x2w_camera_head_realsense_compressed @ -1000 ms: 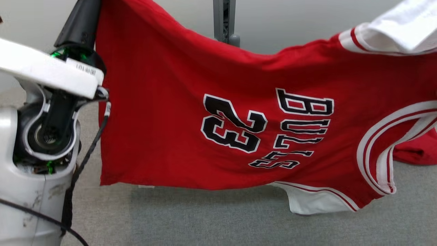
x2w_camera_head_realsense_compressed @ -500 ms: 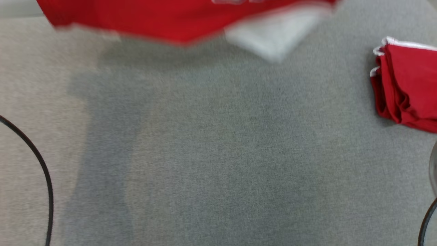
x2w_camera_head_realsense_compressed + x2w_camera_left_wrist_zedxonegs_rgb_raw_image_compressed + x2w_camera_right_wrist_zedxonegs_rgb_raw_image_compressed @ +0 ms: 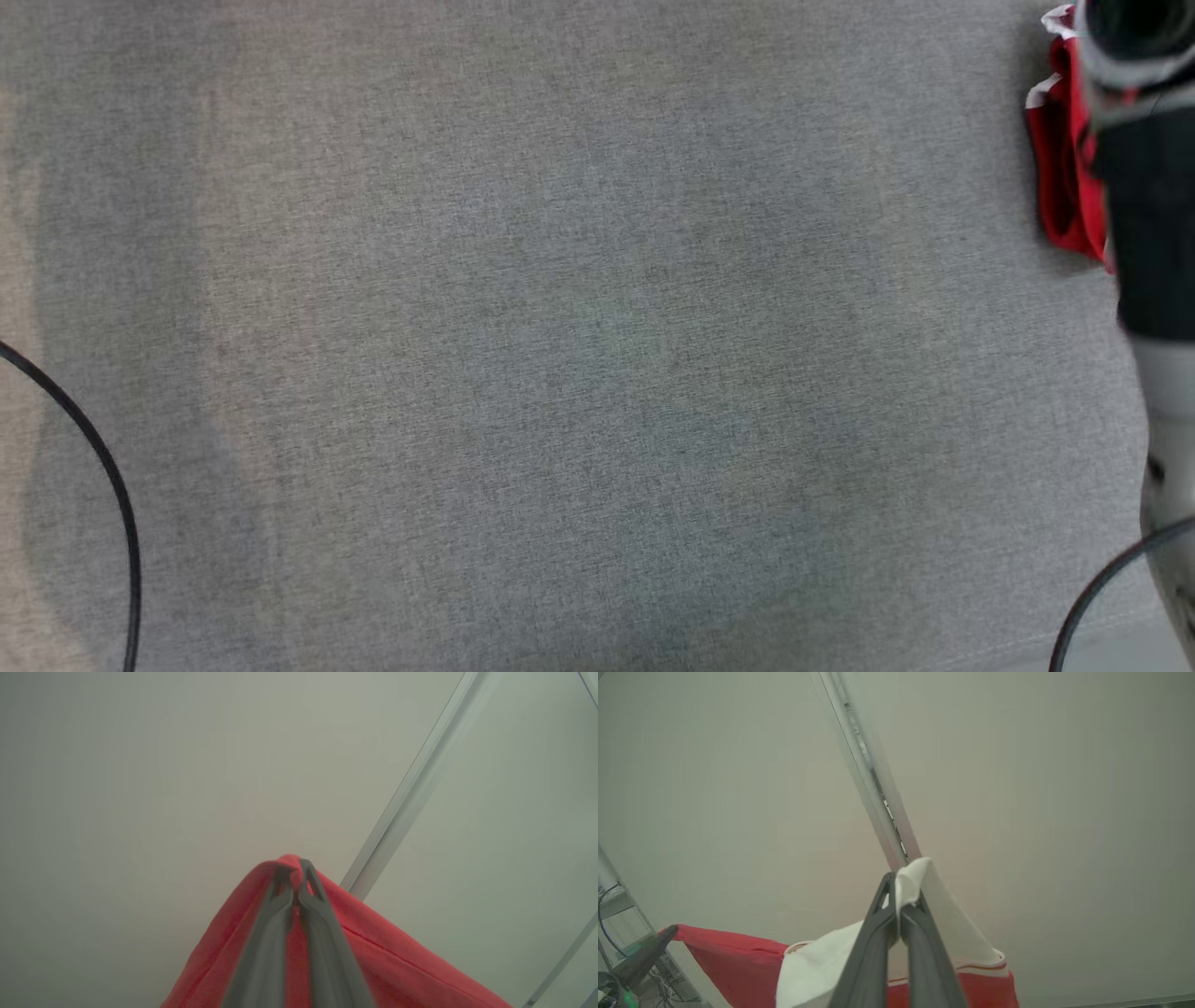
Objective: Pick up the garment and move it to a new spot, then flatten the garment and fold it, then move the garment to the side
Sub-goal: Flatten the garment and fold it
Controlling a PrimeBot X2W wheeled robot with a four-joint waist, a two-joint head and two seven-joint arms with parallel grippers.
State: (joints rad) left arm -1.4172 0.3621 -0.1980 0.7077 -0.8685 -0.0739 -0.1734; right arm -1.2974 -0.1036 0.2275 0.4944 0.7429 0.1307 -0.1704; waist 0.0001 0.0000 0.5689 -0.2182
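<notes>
Garment [image 3: 397, 975] — pinched by left end effector [image 3: 294, 871] and right end effector [image 3: 902, 890].

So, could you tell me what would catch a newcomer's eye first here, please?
The red jersey, pinched in the shut left gripper against a pale wall in the left wrist view. In the right wrist view the right gripper clamps its white part. Another red garment lies at the head view's upper right on the grey surface.
</notes>
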